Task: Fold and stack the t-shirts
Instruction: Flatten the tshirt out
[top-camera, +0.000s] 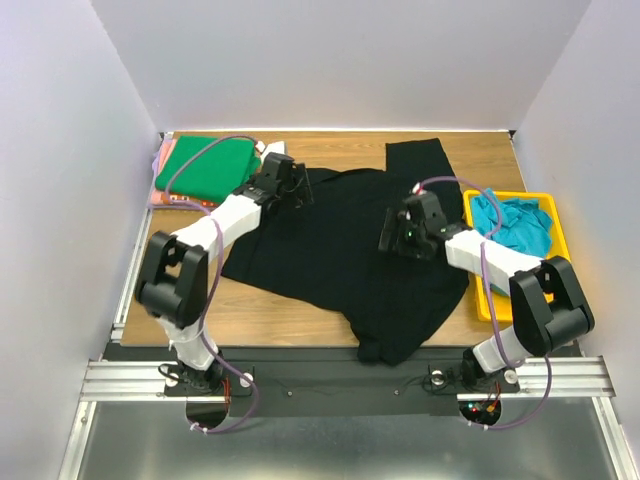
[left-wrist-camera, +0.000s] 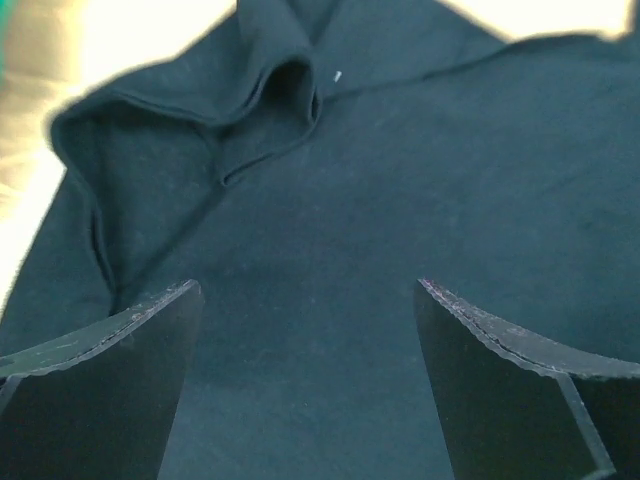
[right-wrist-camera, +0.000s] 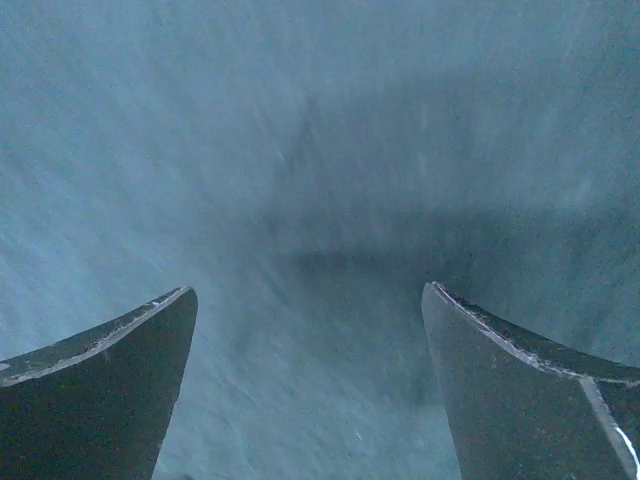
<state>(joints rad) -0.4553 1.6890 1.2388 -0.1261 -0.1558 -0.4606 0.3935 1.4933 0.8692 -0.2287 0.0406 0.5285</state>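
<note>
A black t-shirt (top-camera: 340, 255) lies spread over the middle of the table, one part reaching toward the back (top-camera: 415, 155). My left gripper (top-camera: 290, 182) hovers open over its back left part; in the left wrist view the jaws (left-wrist-camera: 310, 290) stand wide apart over black cloth (left-wrist-camera: 400, 200), with a folded hem (left-wrist-camera: 275, 100) ahead. My right gripper (top-camera: 400, 235) is open above the shirt's right half, and the right wrist view (right-wrist-camera: 310, 295) shows only dark cloth (right-wrist-camera: 300, 150) between the fingers. A folded bright green t-shirt (top-camera: 205, 165) rests on an orange-pink one (top-camera: 160, 198) at the back left.
A yellow tray (top-camera: 482, 300) at the right edge holds a crumpled teal-blue t-shirt (top-camera: 515, 225). White walls close the table on three sides. Bare wood shows at the front left (top-camera: 270, 310) and along the back (top-camera: 330, 150).
</note>
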